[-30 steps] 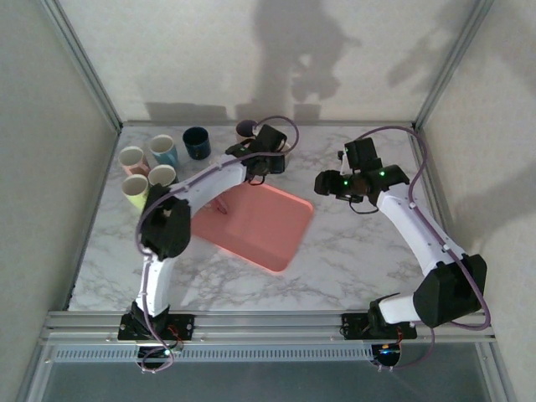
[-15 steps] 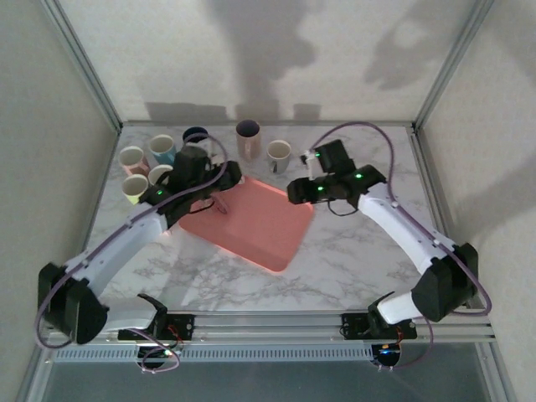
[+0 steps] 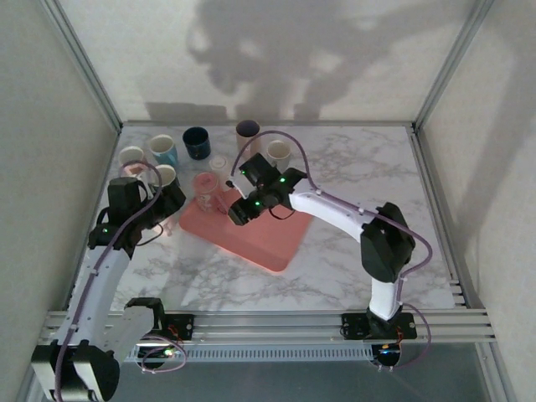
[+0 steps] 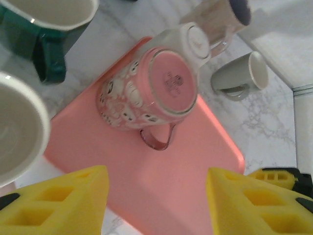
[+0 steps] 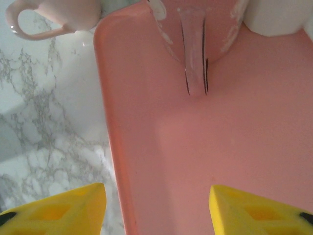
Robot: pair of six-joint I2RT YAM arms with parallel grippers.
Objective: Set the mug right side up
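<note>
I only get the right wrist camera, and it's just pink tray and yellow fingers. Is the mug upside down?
Observer: Yes. The pink mug stands on the tray with its bottom facing up.
Operator: Is the other arm holding anything?
Observer: No. The left gripper is open with nothing in it, pointed at the mug from the tray's left side.
</note>
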